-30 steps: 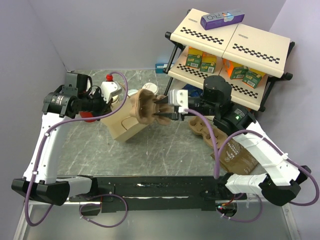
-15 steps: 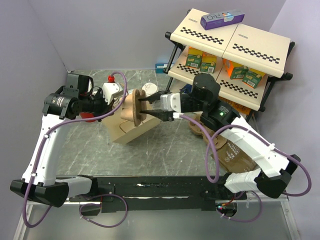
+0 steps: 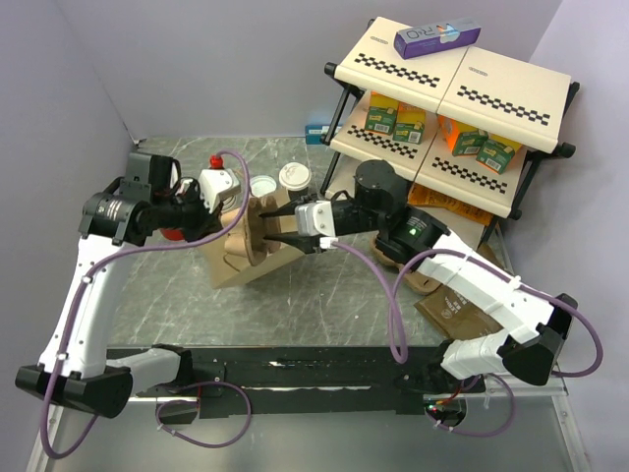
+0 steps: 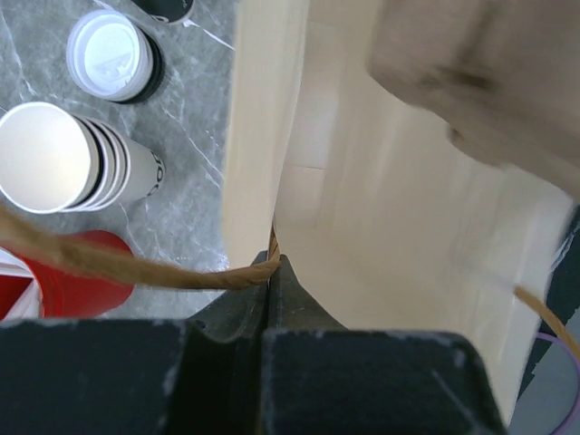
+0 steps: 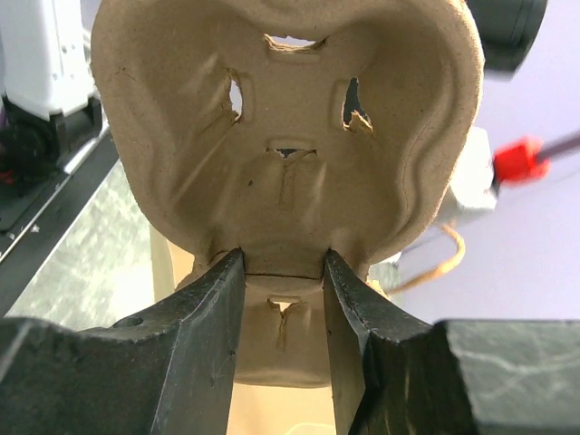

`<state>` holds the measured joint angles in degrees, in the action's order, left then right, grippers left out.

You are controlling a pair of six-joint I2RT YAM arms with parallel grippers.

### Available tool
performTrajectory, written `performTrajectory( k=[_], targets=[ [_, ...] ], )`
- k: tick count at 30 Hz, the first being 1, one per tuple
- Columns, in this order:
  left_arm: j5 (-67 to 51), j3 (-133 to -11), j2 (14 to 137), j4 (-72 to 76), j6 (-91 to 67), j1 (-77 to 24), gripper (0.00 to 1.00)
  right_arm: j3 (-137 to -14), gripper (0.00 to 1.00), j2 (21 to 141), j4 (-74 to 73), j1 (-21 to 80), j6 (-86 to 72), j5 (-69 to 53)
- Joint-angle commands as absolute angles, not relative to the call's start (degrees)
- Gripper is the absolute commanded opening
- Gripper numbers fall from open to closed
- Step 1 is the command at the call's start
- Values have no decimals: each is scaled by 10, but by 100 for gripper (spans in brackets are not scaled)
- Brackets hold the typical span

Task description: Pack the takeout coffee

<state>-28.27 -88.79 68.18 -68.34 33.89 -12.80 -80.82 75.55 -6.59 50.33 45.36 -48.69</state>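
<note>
The takeout coffee [image 3: 293,176], a dark cup with a white lid [image 4: 109,54], stands on the table behind the bag, apart from both grippers. A tan paper bag [image 3: 231,265] lies tilted with its mouth facing right. My left gripper [image 3: 236,200] is shut on the bag's rim and twine handle [image 4: 136,272]; its fingertips [image 4: 272,263] meet on the paper. My right gripper [image 3: 280,221] is shut on a moulded pulp cup carrier [image 5: 290,118], pinching its middle between the fingers [image 5: 284,258]. The carrier [image 3: 257,224] sits at the bag's mouth.
A stack of cream lidless cups [image 4: 63,159] and a red cup [image 4: 72,285] lie left of the bag. A two-tier shelf rack [image 3: 462,88] with boxes stands at the back right. Flat brown bags [image 3: 462,315] lie under the right arm.
My right arm has swung left, carrying the carrier up to the bag's mouth. The bag has barely moved and the lidded cups behind it have come into view. The left gripper has kept its hold.
</note>
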Motion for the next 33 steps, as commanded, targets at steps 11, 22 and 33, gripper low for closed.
performTrajectory(
  k=[11,22,33],
  targets=[
    [-341,-868,631,-661,326,-130,1,-816,0,715,-242,516,499,-367],
    [-331,-866,623,-639,301,-185,1,-900,0,780,-400,544,520,-229],
    [-299,-797,592,-579,295,-194,1,-799,0,671,-299,528,478,-268]
  ],
)
